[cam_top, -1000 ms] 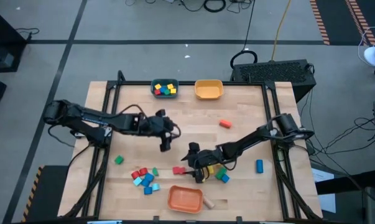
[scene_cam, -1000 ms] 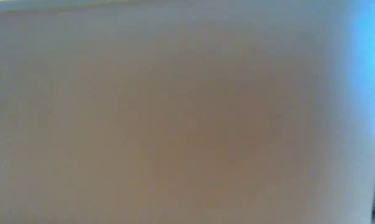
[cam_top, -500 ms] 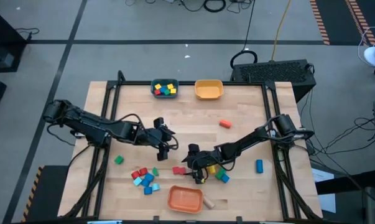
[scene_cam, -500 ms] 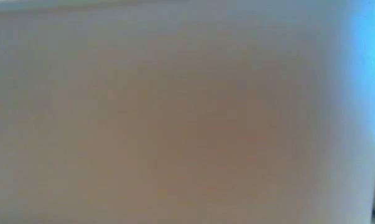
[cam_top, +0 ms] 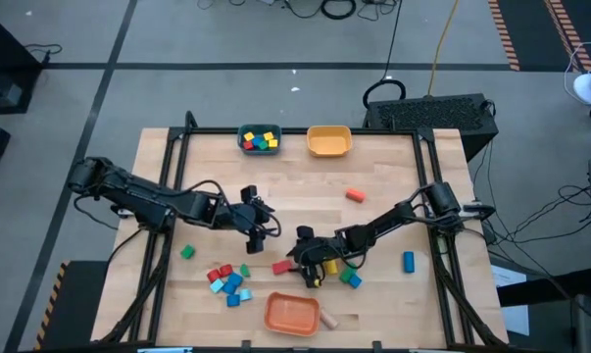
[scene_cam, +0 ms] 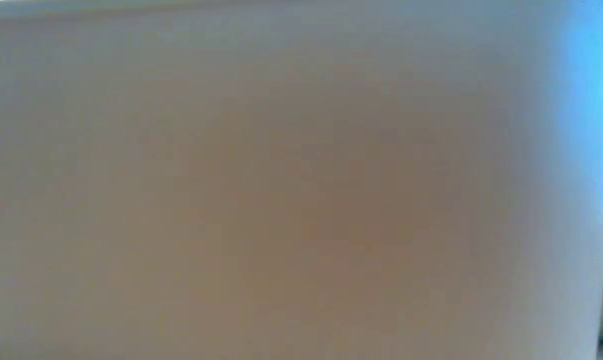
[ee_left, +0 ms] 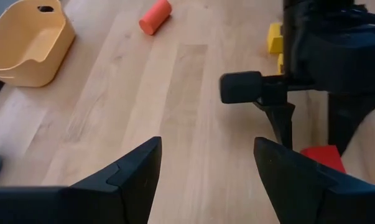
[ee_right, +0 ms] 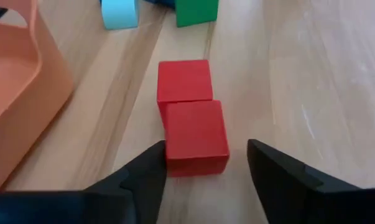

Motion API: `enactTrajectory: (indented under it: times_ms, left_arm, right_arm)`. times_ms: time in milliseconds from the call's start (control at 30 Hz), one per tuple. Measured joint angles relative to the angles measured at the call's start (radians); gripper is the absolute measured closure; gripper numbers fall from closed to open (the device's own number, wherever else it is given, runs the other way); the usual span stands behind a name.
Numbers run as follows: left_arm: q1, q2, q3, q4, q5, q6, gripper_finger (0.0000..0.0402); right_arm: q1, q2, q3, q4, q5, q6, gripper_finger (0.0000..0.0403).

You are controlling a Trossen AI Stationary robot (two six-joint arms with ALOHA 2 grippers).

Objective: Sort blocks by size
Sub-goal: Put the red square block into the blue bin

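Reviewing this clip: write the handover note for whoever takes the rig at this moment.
Right gripper: jaws open around the red block, not gripping.
Left gripper: open, empty, over bare table mid-left.
Done: several small blocks in the teal bowl.
Left: loose cluster front left, green block, orange piece, blue piece, wood piece. Yellow bowl and orange bowl look empty.

Grey tiled floor [cam_top: 226, 39] with cables [cam_top: 339, 10] surrounds the wooden table [cam_top: 305, 186].

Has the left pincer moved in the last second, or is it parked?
Yes. In the high view the left pincer has moved slightly toward the front edge of the table, and ends slightly farther from the teal bowl.
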Motion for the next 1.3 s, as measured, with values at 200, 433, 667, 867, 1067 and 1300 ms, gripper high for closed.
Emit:
enactTrajectory:
  times_ms: [200,433,667,867,1067,1300]
  left_arm:
    - [-0.026,0.0,0.0,0.0,0.024,0.0,0.0144]
    - [-0.05,0.0,0.0,-0.01,0.027,0.001,0.0144]
    - [-0.058,0.0,0.0,-0.022,0.027,0.005,0.0144]
    - [-0.058,0.022,0.0,0.0,0.032,0.038,0.0144]
    - [-0.06,0.112,0.0,0.098,0.086,0.118,0.0144]
    - [-0.059,0.19,0.0,0.17,0.081,0.168,0.0144]
  right_arm:
    - [0.001,0.0,0.0,0.003,-0.006,-0.017,0.029]
    - [0.0,-0.019,0.0,-0.006,0.047,-0.045,0.0298]
    - [-0.001,-0.106,0.0,-0.08,0.23,-0.099,0.0298]
    - [0.002,-0.154,0.0,-0.102,0.337,-0.156,0.0298]
    - [0.003,-0.179,0.0,-0.102,0.396,-0.186,0.0298]
    - [0.003,-0.185,0.0,-0.11,0.41,-0.188,0.0298]
